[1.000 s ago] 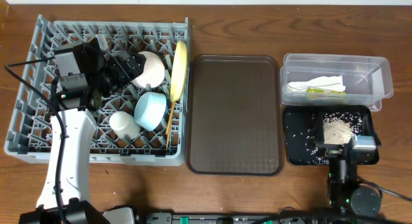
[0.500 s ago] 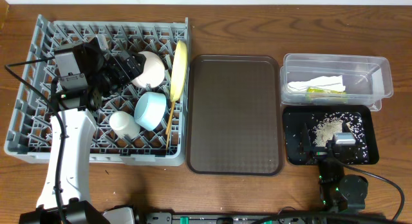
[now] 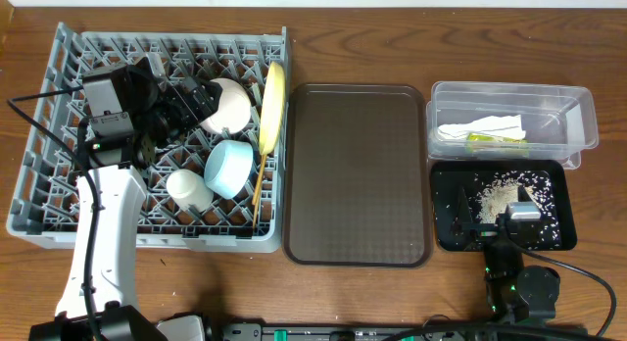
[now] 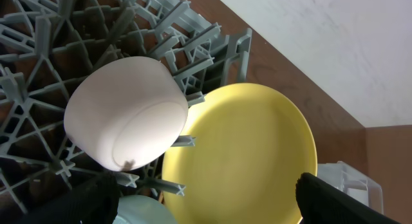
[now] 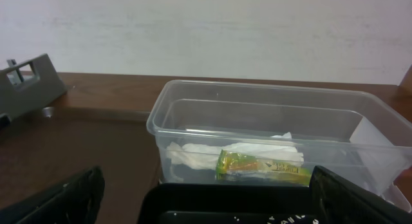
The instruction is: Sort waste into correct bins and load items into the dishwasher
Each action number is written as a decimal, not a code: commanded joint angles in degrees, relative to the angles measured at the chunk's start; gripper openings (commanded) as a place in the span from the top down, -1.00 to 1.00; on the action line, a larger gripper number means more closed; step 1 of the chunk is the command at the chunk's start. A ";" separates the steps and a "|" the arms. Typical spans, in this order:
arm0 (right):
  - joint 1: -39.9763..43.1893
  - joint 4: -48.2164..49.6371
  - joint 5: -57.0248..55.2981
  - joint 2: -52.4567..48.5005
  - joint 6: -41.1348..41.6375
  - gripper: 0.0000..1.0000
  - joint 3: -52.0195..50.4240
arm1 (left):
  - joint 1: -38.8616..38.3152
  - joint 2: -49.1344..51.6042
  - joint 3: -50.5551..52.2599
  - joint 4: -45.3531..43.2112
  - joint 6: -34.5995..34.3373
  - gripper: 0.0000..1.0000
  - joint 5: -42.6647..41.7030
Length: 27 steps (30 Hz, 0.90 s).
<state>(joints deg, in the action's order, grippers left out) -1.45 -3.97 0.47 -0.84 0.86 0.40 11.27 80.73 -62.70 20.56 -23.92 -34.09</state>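
Observation:
The grey dishwasher rack (image 3: pixel 147 239) holds the yellow plate (image 3: pixel 273 108) on edge, a white bowl (image 3: pixel 230 106), a light blue bowl (image 3: pixel 230 168), a white cup (image 3: pixel 188 191) and chopsticks (image 3: pixel 259 189). My left gripper (image 3: pixel 186 106) hovers open over the rack beside the white bowl (image 4: pixel 122 111), facing the plate (image 4: pixel 251 147), and holds nothing. The clear tub (image 3: pixel 580 116) contains the napkin (image 5: pixel 199 153) and the green-yellow wrapper (image 5: pixel 264 167). Rice scraps (image 3: pixel 500 192) lie in the black tray (image 3: pixel 446 223). My right gripper (image 3: pixel 509 223) is open and empty over the middle of that tray.
A large dark brown serving tray (image 3: pixel 358 174) lies between the rack and the two bins. The clear tub stands directly behind the black tray. The left arm's white link (image 3: pixel 98 243) reaches over the rack's front wall.
My right gripper has come down lower over the black tray, beside the rice heap. It then held still. The left arm has not moved.

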 commanded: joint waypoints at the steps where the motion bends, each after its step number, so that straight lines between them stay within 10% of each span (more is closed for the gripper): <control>1: 0.79 -0.24 0.63 0.20 0.79 -0.99 -0.11 | 0.24 0.00 -0.20 -0.02 0.79 -0.81 0.52; 15: 0.79 -0.24 0.63 0.20 0.79 -0.99 -0.11 | -0.15 -2.10 -0.20 5.53 0.76 -0.81 7.80; 27: 0.79 -0.24 0.63 0.20 0.79 -0.99 -0.11 | -0.26 -36.06 4.35 23.85 1.20 -0.81 23.26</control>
<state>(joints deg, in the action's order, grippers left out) -1.45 -3.90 0.54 -0.86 0.86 0.40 11.09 52.77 -61.87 42.39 -23.70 -16.01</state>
